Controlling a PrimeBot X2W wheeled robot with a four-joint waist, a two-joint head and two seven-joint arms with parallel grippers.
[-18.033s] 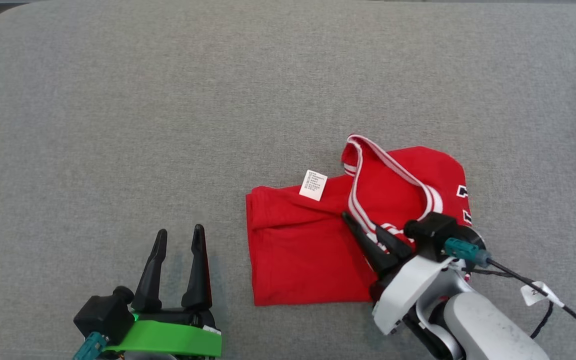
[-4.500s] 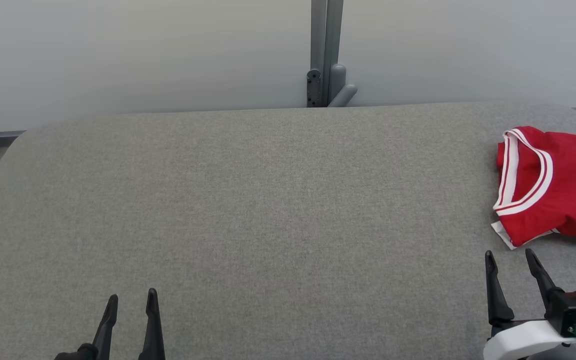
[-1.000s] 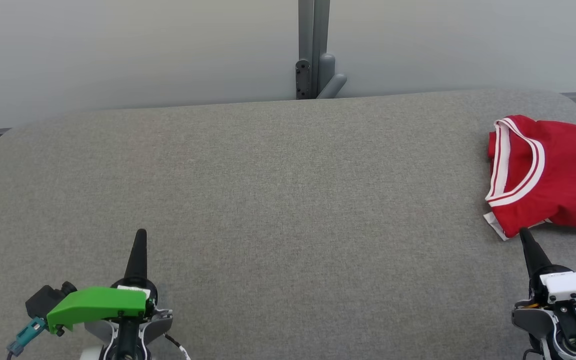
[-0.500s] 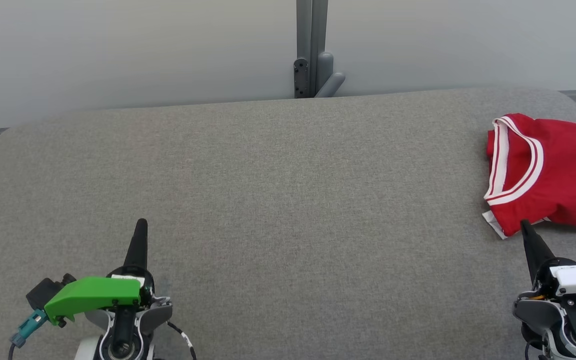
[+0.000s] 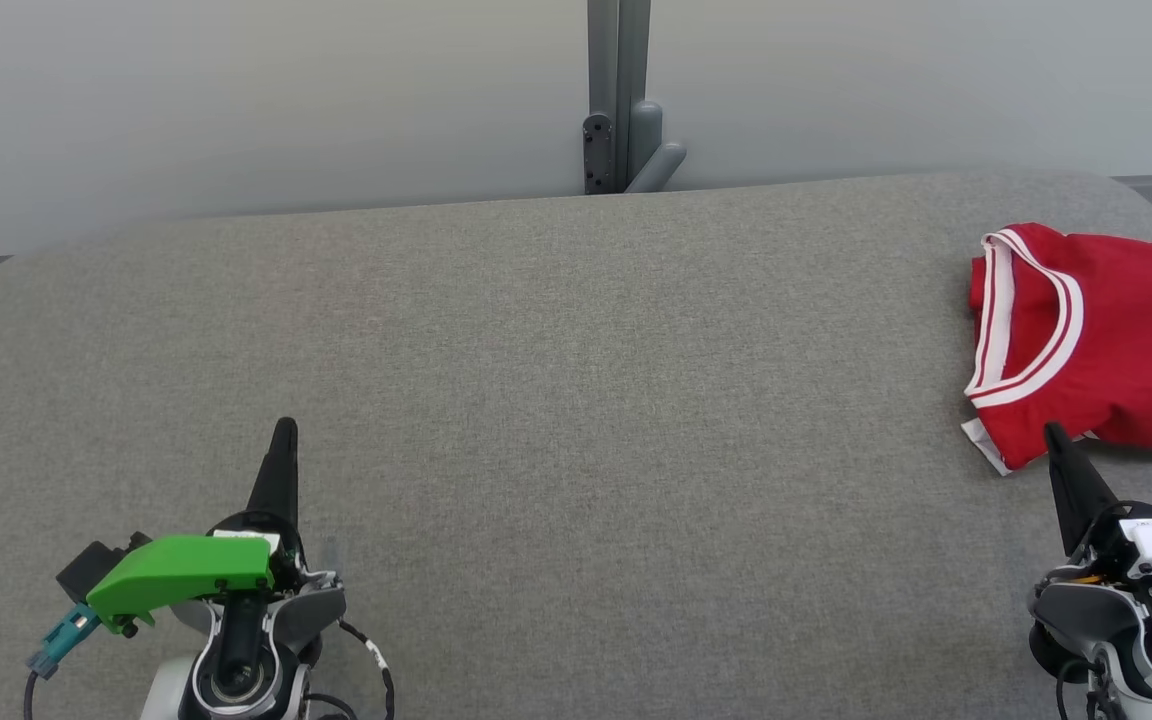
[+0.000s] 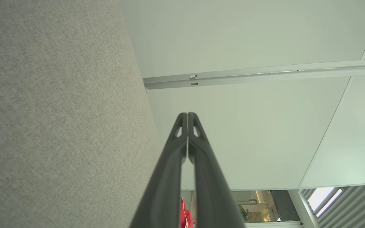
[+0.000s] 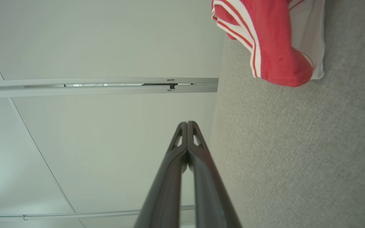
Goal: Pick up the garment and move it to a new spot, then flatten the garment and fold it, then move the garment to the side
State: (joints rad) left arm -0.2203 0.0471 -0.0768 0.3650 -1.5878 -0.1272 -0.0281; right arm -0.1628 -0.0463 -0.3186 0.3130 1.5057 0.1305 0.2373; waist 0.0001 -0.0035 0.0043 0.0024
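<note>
Right gripper (image 5: 1057,442), fingers pressed together and empty, has a corner of the folded red jersey (image 5: 1116,350) just beyond its tip, on the grey cushion (image 5: 576,400). Left gripper (image 5: 282,440), likewise closed on nothing, lies well apart from it. Light, limp cloth, likely: pinch all layers at that near edge. Its outer side and lettering run off the head view.

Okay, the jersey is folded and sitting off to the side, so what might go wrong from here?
1. The red jersey lies at the right end of the table, near its rounded corner, and runs past the head view's edge. A nudge might push it off.
2. The shut right gripper points at the jersey's near corner, where a white tag sticks out. Moving forward might snag it and spoil the fold.
</note>
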